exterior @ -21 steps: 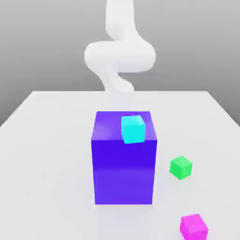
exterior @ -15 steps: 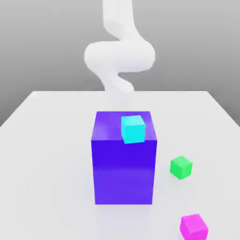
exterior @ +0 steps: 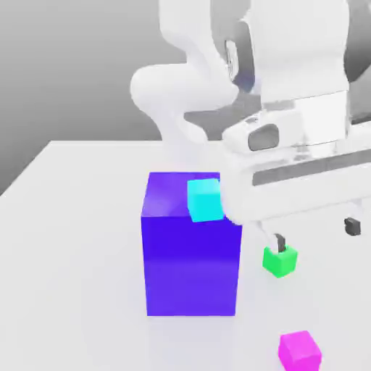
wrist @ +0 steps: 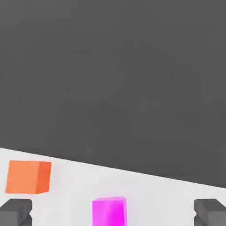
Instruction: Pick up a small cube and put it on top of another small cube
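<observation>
The small magenta cube (exterior: 299, 350) lies on the white table near its front edge, at the exterior view's right. In the hand view the magenta cube (wrist: 109, 212) shows ahead, in line with the gap between the two dark fingertips (wrist: 15, 212). The small green cube (exterior: 280, 261) rests on the table right of the purple block. My gripper (exterior: 316, 234) hangs open above the table at the exterior view's right, holding nothing. One of its fingertips (exterior: 279, 243) overlaps the green cube's top in the picture.
A big purple-blue block (exterior: 192, 268) stands mid-table with a cyan cube (exterior: 204, 199) on its top. An orange cube (wrist: 28, 176) sits on the table off to one side of the magenta cube. The table's far edge (wrist: 132, 171) runs behind them.
The hand and forearm have swung into the exterior view from the upper right, now hanging over the green cube's area. None of the cubes has moved.
</observation>
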